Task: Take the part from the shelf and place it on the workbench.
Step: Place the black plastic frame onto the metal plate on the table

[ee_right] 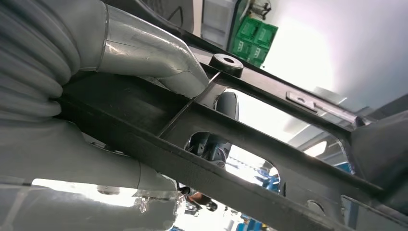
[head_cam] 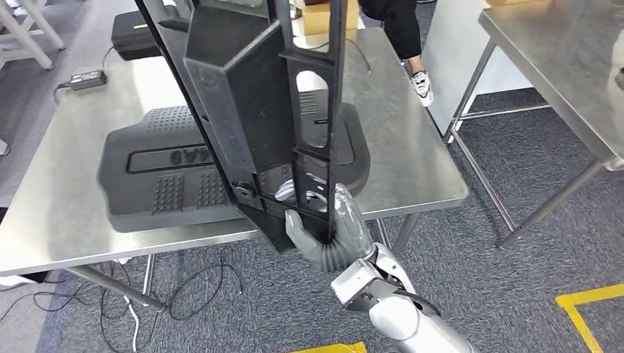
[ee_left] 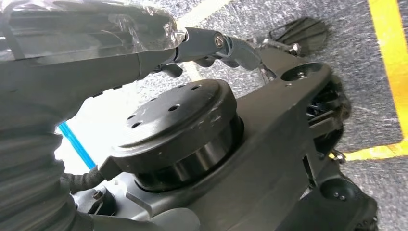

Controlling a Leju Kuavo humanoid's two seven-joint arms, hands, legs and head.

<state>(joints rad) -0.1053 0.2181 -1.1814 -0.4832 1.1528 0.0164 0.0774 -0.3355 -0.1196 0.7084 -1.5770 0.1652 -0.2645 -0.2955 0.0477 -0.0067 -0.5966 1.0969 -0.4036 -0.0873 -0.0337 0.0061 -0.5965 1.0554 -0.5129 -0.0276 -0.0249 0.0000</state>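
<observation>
- far left on the steel workbench, a small power adapter lies with its cable trailing off the edge; it plays no part in the job.
- left of centre, a broad black moulded panel lies flat on the bench, taking up much of the middle, so free room for setting something down seems to be toward the right side.
- the left hand appears in the left wrist view, hanging by the robot's own body above grey carpet; whether its fingers are apart or curled cannot be told, and nothing is seen in it.
- in the centre, the part, a long black frame with cut-out windows, stands nearly upright in the air above the near edge of the bench, not yet resting on it.
- just right of centre, the right hand grips the part at its lower end, thumb and fingers wrapped round the frame; holding it low probably lets the long piece be tipped down flat.
</observation>
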